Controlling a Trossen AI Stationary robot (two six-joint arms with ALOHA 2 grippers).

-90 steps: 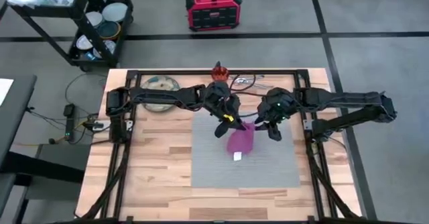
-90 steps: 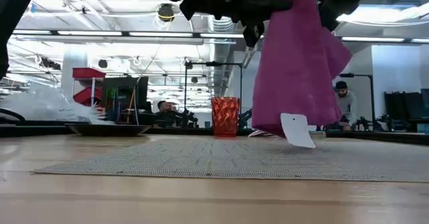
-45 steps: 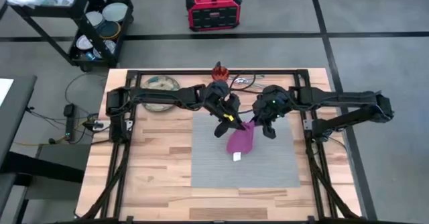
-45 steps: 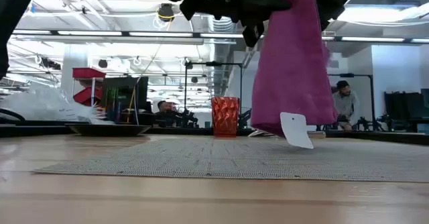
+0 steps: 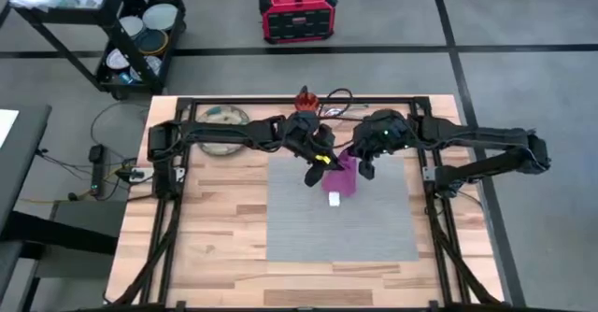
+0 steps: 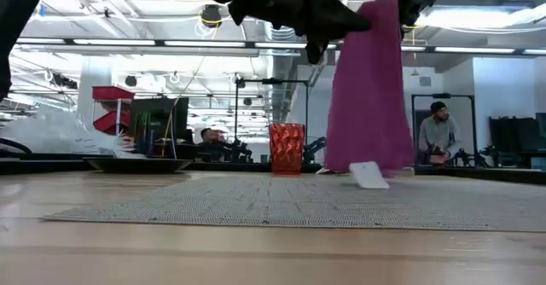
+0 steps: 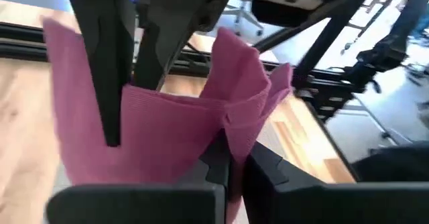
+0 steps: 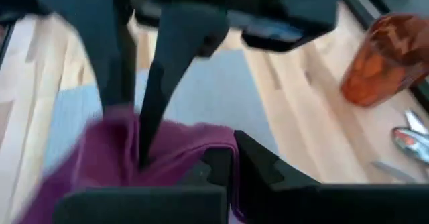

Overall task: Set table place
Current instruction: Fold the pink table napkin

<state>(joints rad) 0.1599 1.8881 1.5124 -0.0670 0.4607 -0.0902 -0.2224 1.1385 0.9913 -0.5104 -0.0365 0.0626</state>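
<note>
Both the left hand [image 5: 322, 163] and the right hand [image 5: 359, 159] are closed on the magenta napkin [image 6: 368, 97], which hangs above the grey mat [image 5: 341, 228]; if one hand lets go too early, the napkin could drop crumpled.

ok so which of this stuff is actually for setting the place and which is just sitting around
For the job:
napkin, held up by left gripper and right gripper
mat
plate
cup
cutlery

Just about:
red box on the floor
shelf cart
</note>
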